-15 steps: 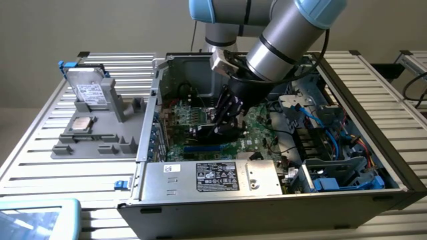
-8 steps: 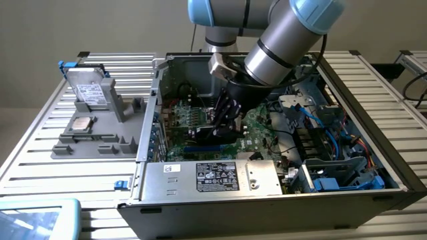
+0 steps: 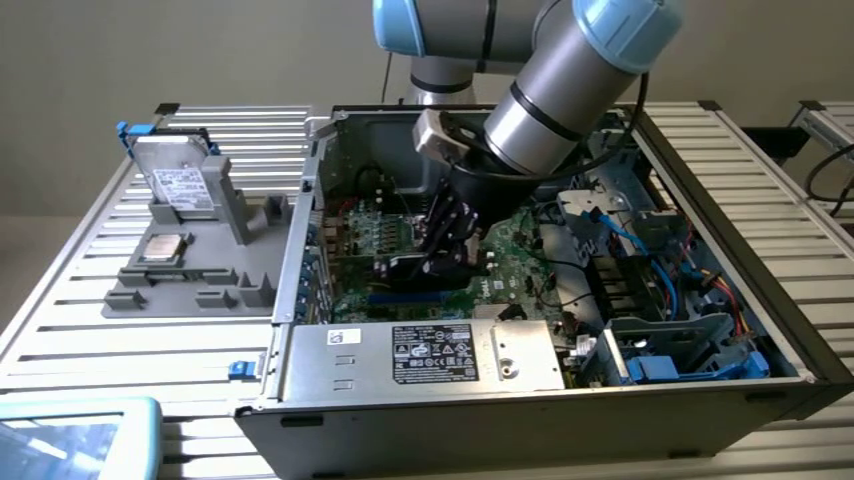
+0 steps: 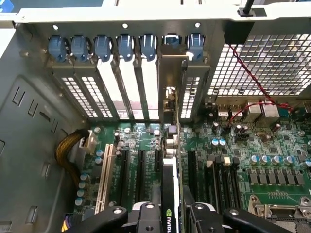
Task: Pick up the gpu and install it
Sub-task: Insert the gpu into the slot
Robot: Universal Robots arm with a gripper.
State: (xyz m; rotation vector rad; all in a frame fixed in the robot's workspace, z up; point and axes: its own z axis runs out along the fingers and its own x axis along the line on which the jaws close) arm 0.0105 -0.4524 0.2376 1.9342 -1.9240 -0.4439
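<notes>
The gpu [image 4: 169, 194] stands on edge between my fingers [image 4: 146, 217], seen from above as a thin card with a black cooler. Its silver bracket [image 4: 171, 77] rests against the case's rear slot openings, between the blue clips. My gripper [image 4: 171, 216] is shut on the gpu's upper edge. The card is lined up over an expansion slot of the green motherboard [image 4: 233, 160]; I cannot tell whether its connector sits in the slot. In the exterior view my gripper [image 3: 445, 243] reaches down into the open computer case [image 3: 534, 400], with the gpu [image 3: 416, 270] dark below it.
Slot covers with blue clips [image 4: 104, 46] line the case's rear wall. A metal power supply box [image 3: 427, 355] sits at the case front, and blue cables [image 3: 641, 240] and drive bays at the exterior view's right. A grey fixture [image 3: 187, 250] holding a drive stands outside, left.
</notes>
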